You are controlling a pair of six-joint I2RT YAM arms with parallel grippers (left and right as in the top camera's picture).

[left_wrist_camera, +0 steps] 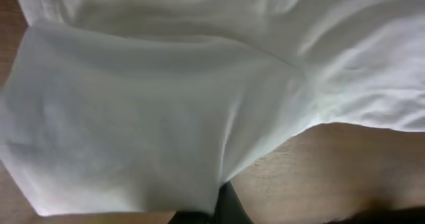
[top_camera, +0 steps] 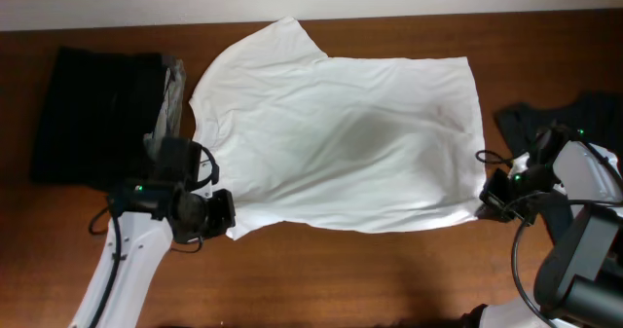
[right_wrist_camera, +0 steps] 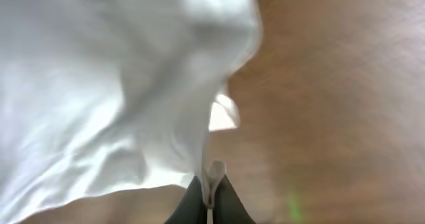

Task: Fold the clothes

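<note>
Item: white T-shirt [top_camera: 341, 143], short-sleeved, plain.
Location: spread flat across the middle of the brown wooden table [top_camera: 389, 279], neckline to the left, hem to the right, one sleeve pointing to the far edge.
Condition: lightly wrinkled, with a soft grey shadow over the mid-body; the near hem curves inward between the two grippers.

Left gripper [top_camera: 226, 214]: at the near sleeve corner, closed on the cloth. In the left wrist view, creases in the sleeve run down to two dark fingertips [left_wrist_camera: 227, 207], the left one being partly covered by fabric.

Right gripper [top_camera: 484, 200]: at the near hem corner, fingers pinched tight on a narrow fold of the shirt (clear in the right wrist view, where the fold stands between the dark fingertips [right_wrist_camera: 192, 207]).

Markings: a small pale patch [right_wrist_camera: 224, 112] beside the hem edge, too blurred to read.

Also on the table: black folded garment [top_camera: 92, 114] at far left, grey garment [top_camera: 173, 90] against it; dark garment [top_camera: 584, 119] at far right.
</note>
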